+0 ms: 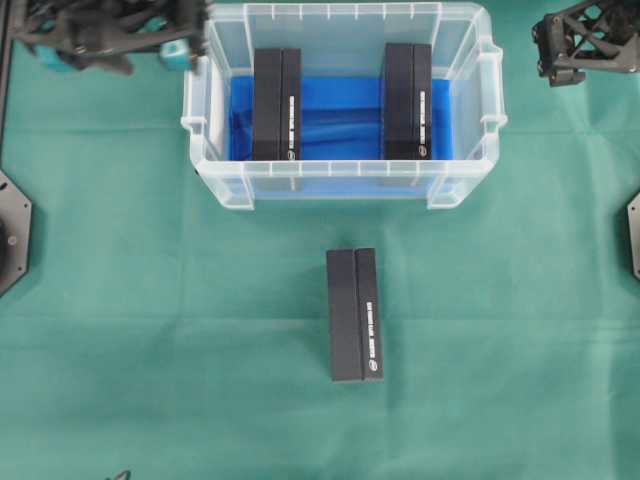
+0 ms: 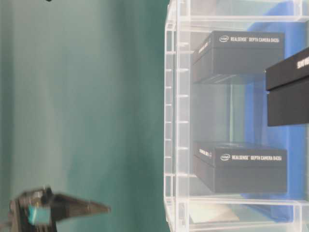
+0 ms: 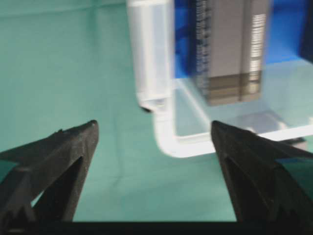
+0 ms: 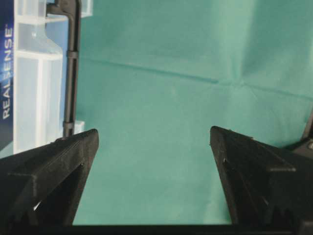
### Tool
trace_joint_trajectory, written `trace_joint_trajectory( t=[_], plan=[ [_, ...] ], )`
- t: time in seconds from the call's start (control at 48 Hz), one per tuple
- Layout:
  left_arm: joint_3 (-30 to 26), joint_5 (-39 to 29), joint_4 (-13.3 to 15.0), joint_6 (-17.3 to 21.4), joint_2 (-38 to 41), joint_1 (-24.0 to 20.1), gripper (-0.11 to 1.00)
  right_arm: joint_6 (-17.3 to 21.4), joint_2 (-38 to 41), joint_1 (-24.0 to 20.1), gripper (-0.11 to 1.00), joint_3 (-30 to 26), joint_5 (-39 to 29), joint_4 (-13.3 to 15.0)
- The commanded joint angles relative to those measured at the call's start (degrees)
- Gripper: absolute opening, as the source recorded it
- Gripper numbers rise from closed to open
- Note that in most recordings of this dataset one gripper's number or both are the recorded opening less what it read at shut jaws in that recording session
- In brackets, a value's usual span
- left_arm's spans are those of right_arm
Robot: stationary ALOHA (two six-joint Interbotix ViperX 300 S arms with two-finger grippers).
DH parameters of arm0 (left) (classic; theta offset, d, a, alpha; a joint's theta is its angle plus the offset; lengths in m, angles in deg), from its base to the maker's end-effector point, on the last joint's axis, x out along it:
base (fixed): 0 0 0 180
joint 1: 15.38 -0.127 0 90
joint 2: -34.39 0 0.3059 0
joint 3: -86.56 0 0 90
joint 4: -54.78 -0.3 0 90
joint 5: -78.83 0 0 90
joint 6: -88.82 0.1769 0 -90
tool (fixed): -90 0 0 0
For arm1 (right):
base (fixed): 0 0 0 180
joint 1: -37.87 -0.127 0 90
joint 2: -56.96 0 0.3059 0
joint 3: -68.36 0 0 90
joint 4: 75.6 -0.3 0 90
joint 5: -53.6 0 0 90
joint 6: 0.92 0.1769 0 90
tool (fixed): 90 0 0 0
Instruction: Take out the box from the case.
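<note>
The case point(image 1: 340, 180) is sitting at the far side of the bench point(image 1: 150, 330), which is wearing a green cloth. Two black boxes are standing inside it on the blue bottom: the left box point(image 1: 277, 104) and the right box point(image 1: 408, 101). A third box point(image 1: 354, 314) is lying out on the cloth in front of the case, so it looks like one is already out.

The left claw point(image 3: 154, 147) is hanging wide with nothing in it, just beside the case's left corner. I think it is getting ready for the left box. The clear wall point(image 3: 151, 58) is standing in its way, so it must go over the rim.

The right claw point(image 4: 154, 147) is also wide and holding nothing, waiting over bare cloth beside the case.
</note>
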Motion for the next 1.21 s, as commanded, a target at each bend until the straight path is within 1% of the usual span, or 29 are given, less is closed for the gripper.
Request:
trace_joint_trajectory(
  t=[0.0,0.229,0.396,0.521,0.75,1.188],
  plan=[
    [-4.39,0.09,-0.26,-0.26,1.76,1.32,0.98,0.0,-0.18,0.09,0.92,-0.44,0.97,0.26],
    [-11.95,0.0,-0.26,-1.58,8.26,3.69,0.97,-0.09,-0.26,0.18,0.92,-0.18,2.29,0.44],
    [-16.0,-0.18,-0.79,-1.67,12.04,4.66,0.97,-0.26,-0.26,0.09,0.92,-0.09,2.2,0.44],
    [-18.02,-0.35,-0.88,-1.67,13.97,5.1,0.97,-0.26,-0.26,0.09,0.92,-0.09,2.2,0.53],
    [-18.46,-1.05,-1.85,-1.76,14.59,5.1,0.97,-0.26,-0.35,0.09,0.92,-0.09,2.29,0.53],
    [-18.28,-1.32,-1.93,-1.76,14.68,5.1,0.97,-0.26,-0.35,0.09,0.92,-0.09,2.29,0.53]
  ],
)
